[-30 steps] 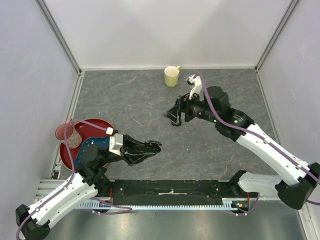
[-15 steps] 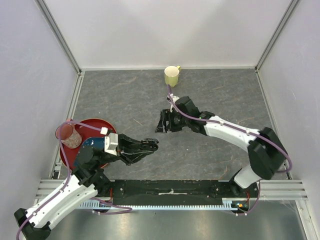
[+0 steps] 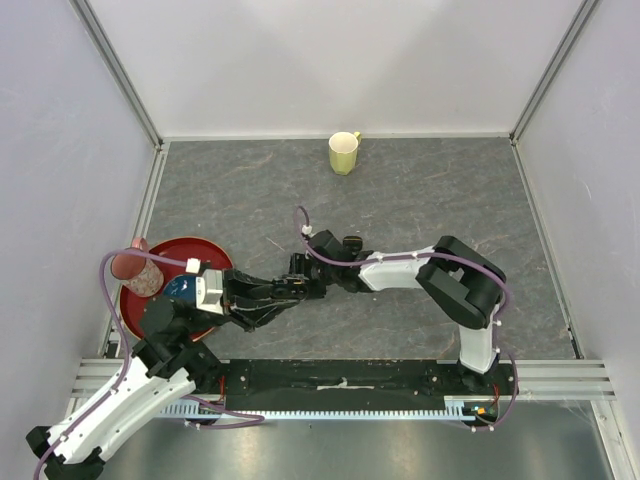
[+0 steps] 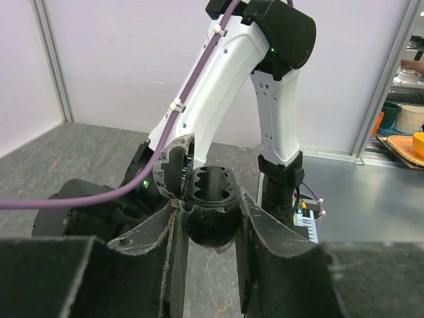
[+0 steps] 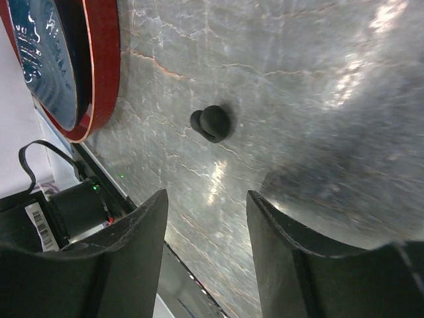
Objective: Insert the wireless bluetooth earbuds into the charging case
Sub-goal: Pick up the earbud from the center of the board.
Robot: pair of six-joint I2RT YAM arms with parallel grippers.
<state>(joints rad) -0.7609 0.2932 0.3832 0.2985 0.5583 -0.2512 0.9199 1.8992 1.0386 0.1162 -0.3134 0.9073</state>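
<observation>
Left hand (image 4: 211, 215) clamps open case (image 4: 211, 192); right hand (image 5: 207, 205) gapes facing earbud (image 5: 212, 123), beside red plate (image 5: 106, 66).

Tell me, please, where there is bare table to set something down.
Free: the right side beyond the right arm, and the back left between the yellow mug and red plate. Crowded: front centre, where the left gripper and right gripper meet.
</observation>
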